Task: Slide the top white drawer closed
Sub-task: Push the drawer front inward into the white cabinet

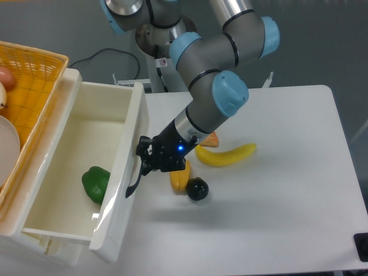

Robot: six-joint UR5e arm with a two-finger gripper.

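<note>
The top white drawer (118, 190) stands pulled out at the left, a deep glossy tub with a flat front panel. Its black arched handle (134, 179) faces right. A green pepper (94, 184) lies inside the tub. My gripper (145, 161) presses against the front panel at the handle, its black fingers close around the handle's upper end. Whether the fingers actually clamp the handle does not show.
An orange woven basket (34, 75) with a white plate and an onion sits on the cabinet top at the far left. On the white table lie a yellow banana (227, 155), a yellow pepper (179, 178), a black round object (197, 189) and an orange piece (210, 140).
</note>
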